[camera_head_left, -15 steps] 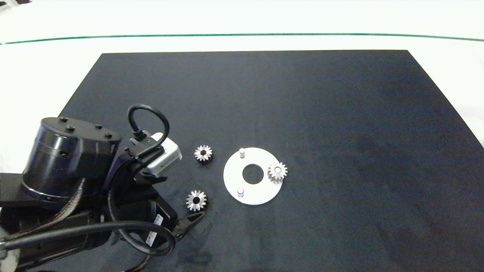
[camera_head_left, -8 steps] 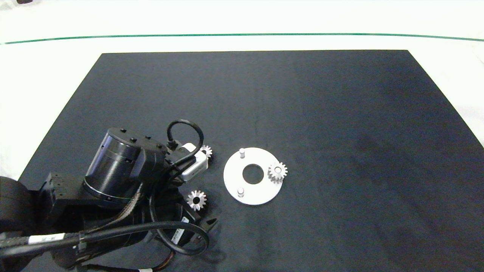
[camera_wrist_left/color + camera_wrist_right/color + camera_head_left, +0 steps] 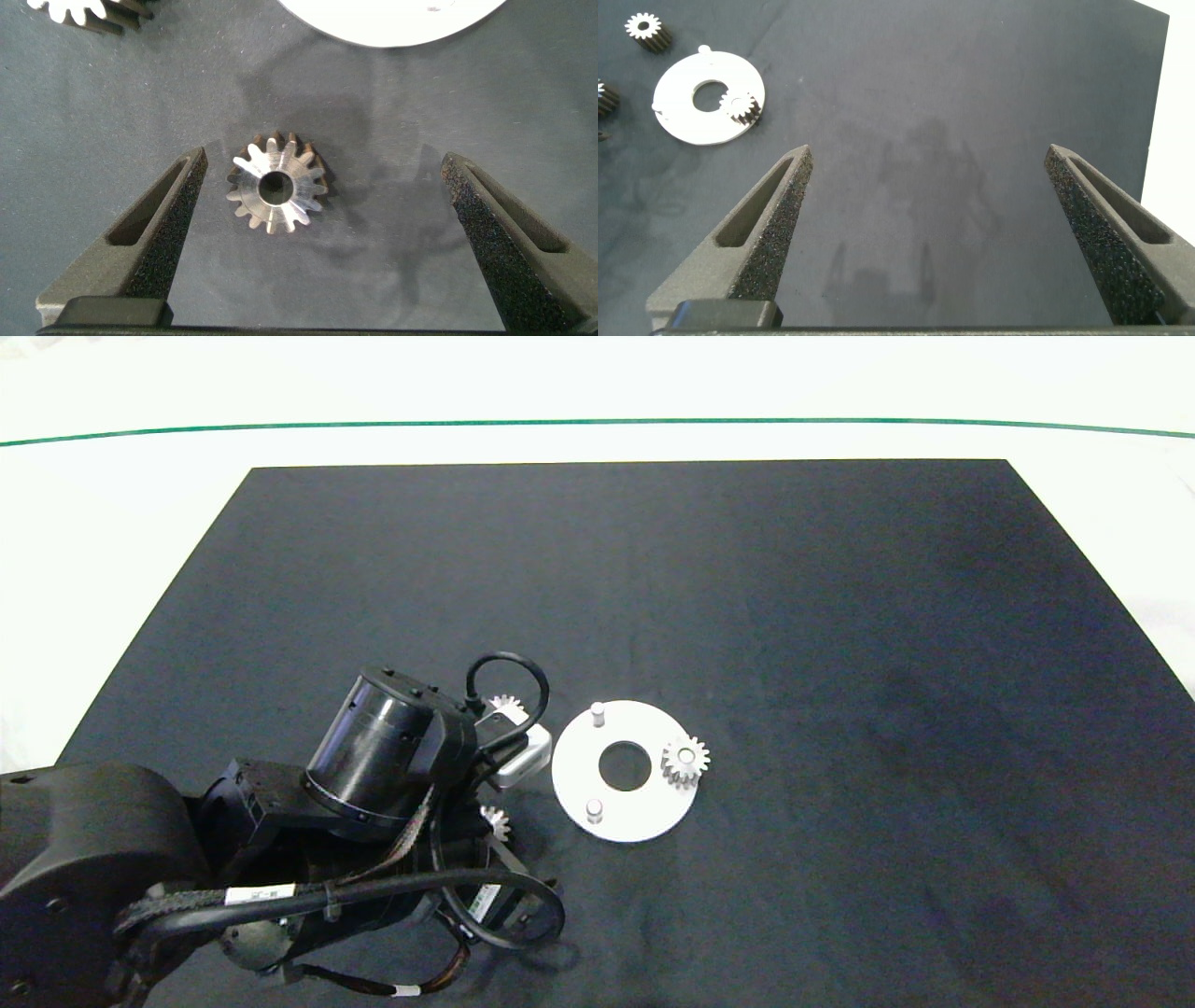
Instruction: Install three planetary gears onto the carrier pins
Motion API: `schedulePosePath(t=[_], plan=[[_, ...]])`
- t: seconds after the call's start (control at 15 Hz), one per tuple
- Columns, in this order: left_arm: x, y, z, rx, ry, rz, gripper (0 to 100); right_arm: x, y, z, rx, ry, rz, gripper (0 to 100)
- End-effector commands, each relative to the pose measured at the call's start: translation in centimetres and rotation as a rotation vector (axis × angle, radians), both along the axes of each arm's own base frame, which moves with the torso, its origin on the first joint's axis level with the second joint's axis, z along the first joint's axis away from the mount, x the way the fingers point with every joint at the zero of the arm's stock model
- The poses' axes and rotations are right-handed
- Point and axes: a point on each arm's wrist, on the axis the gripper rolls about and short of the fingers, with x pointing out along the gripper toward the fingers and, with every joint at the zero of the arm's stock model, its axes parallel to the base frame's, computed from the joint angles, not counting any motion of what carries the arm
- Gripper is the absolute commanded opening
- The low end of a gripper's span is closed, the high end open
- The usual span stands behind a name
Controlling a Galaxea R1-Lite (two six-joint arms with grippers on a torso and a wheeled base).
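You are looking at the left end effector (image 3: 322, 201) sitting wide open just above the black mat (image 3: 747, 569) that is covering the worktop (image 3: 597, 383), its two grey fingers (image 3: 159, 224) standing well apart. Nothing is lying between either finger and the loose gear (image 3: 277, 184) resting flat between them, nearer one finger than the other and touching neither. That gear is showing as a small silvery spur gear with pointed teeth and a dark round bore. Just beyond the fingertips, the white disc (image 3: 624, 771) is lying flat with its large centre hole; one mounted gear (image 3: 686, 761) is sitting on a peg at the disc's far side from the end effector. Two bare carrier pins (image 3: 597, 712) are standing upright on the side nearer it. A second loose gear (image 3: 507, 705) is lying off to one side of the end effector, partly hidden by the wrist in the head view.

The right end effector (image 3: 929, 229) is hanging open over bare mat, well away from the disc.
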Motion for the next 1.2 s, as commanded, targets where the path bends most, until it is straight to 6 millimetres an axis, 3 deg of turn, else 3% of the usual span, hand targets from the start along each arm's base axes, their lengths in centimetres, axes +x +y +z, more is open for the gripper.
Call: schedulePosePath(t=[0.07,0.87,1.2], plan=[[0.42,0.36,-0.38,0.018,0.007,0.017,100,0.12,0.05,-0.07,-0.005,0.006,-0.001,100],[0.38,1.16,-0.78,0.018,0.001,0.043,99,-0.11,-0.01,-0.03,-0.001,-0.001,0.011,100],[0.41,1.34,-0.96,0.022,0.006,0.049,89,-0.14,-0.02,-0.06,-0.002,-0.001,0.015,100]])
